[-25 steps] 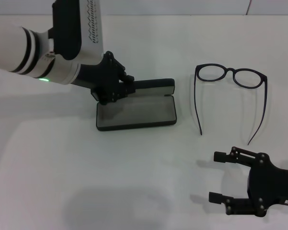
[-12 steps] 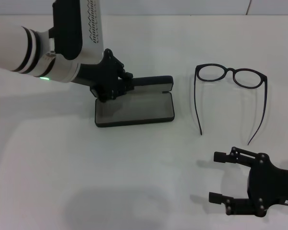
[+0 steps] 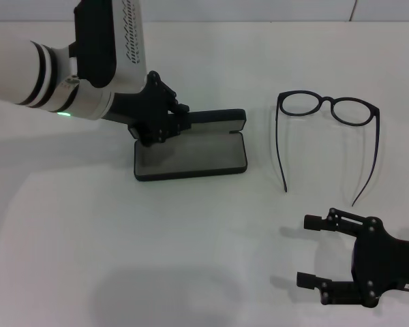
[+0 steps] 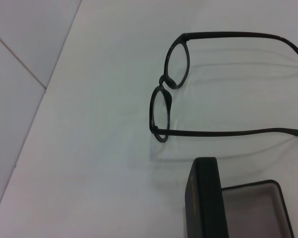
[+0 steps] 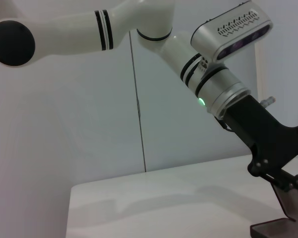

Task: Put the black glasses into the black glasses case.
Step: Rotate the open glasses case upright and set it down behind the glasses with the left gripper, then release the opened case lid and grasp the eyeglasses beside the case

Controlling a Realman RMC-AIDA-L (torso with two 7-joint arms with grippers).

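Black glasses [image 3: 328,109] unfolded; black glasses case [image 3: 191,155] open, apart.

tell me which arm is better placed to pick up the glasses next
Probably the right. The right gripper hovers open above the table just near of the black glasses, on their side, with nothing between. The left gripper is occupied at the far left corner of the open black glasses case.

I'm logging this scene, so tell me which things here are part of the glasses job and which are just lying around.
Part of the job:
- black glasses, unfolded on the table
- black glasses case, lid up
- left tool, at the case's lid end
- right tool, open, near the robot, apart from the glasses

Just lying about:
- nothing besides the white table
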